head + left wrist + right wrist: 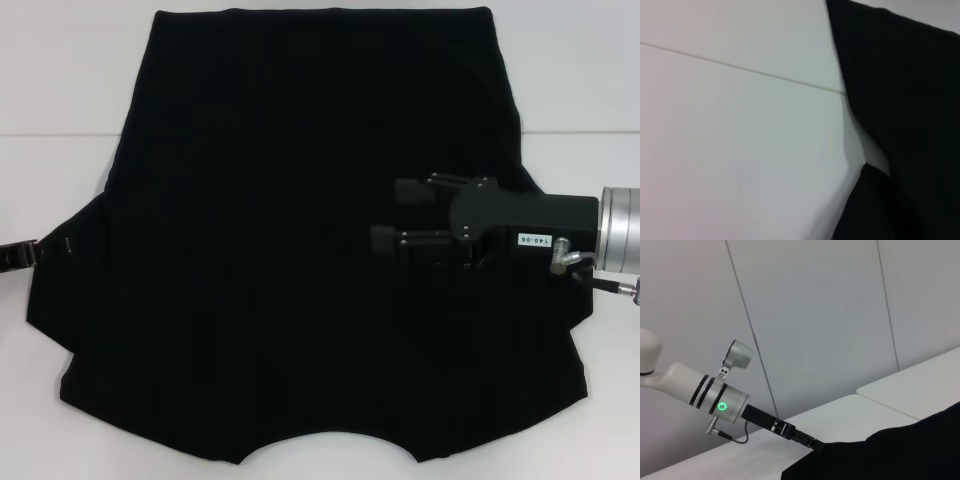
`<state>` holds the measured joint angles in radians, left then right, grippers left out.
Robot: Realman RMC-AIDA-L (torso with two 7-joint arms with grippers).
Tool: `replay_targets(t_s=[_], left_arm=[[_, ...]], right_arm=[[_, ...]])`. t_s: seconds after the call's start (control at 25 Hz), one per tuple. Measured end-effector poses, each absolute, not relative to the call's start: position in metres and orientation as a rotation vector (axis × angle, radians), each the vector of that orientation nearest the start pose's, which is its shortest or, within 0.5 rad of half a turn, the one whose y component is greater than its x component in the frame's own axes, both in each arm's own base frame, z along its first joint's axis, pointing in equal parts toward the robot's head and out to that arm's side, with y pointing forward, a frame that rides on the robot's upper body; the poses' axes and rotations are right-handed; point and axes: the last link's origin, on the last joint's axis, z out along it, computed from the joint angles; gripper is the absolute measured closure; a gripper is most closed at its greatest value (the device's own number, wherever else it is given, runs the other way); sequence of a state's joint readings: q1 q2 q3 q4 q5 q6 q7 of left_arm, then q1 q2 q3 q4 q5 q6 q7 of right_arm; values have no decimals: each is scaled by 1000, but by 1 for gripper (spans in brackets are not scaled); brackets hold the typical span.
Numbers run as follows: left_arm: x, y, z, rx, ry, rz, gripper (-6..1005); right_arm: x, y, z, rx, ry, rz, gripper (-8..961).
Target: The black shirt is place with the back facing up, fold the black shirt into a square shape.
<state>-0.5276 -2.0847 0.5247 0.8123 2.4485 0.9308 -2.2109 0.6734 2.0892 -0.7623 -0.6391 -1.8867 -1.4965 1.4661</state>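
The white surface (pixel 60 80) fills the head view, crossed by 1 thin seam line. Spread across most of it is the black shirt (pixel 280 260), lying flat with plain black fabric upward and no print showing. Its straight hem lies at the far edge, its curved neckline at the near edge, and both sleeves look folded in, leaving stepped outlines on each side. In the left wrist view the shirt's edge (pixel 900 100) lies against bare white surface, with a second fold of cloth below it.

The right arm reaches in from the right, its silver wrist at the frame edge and the black body of the right claw (pixel 400 215) over the right half of the shirt. Its 2 fingers point toward the shirt's middle, held apart with a clear gap and nothing between them.

The left claw (pixel 35 250) sits at the shirt's left side edge, only its dark tip showing. In the right wrist view it meets the cloth (pixel 815 444); whether its fingers grip the fabric cannot be told.
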Motion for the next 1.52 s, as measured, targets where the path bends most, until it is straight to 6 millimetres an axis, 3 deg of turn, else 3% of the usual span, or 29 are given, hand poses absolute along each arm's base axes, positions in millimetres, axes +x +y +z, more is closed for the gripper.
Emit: replay_targets(t_s=[1.08,1.28,1.52], left_arm=[[-358,375,53,-1854,-1402,-207,123],[-357,376,54,-1857,-1397,-203,262],[-356,378,55,-1861,-1389,-196,504]], right_arm=[[198,371,-8,-2747,548,830,24],[198,372,-8,-2746,548,831,25],[197,372,-8,-2745,547,832,25]])
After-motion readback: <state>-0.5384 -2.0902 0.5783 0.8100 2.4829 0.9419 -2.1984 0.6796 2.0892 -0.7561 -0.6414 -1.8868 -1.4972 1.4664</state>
